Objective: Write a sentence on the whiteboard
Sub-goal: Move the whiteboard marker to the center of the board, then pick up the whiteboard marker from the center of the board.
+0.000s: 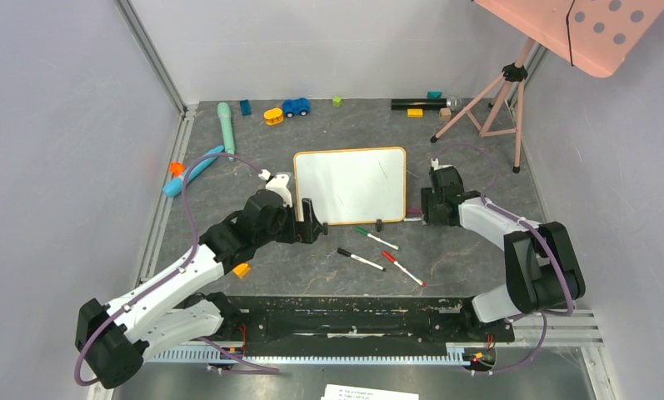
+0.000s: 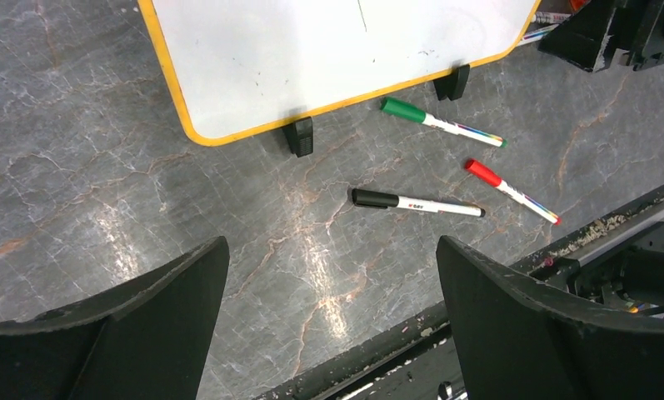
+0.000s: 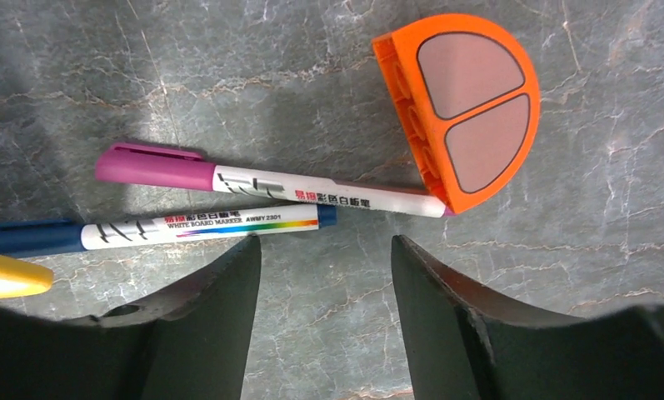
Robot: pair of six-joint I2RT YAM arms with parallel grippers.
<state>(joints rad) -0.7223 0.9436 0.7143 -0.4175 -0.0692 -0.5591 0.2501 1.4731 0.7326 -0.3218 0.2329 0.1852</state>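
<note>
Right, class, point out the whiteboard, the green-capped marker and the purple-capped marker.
whiteboard (image 1: 349,185): top external view, middle of its white face.
green-capped marker (image 2: 443,124): left wrist view, middle of its white barrel.
purple-capped marker (image 3: 270,185): right wrist view, middle of its white barrel.

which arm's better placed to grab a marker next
Probably right: the right tool, open, hangs just over the purple marker and blue marker. The left tool, also open, sits farther from the black marker.
</note>
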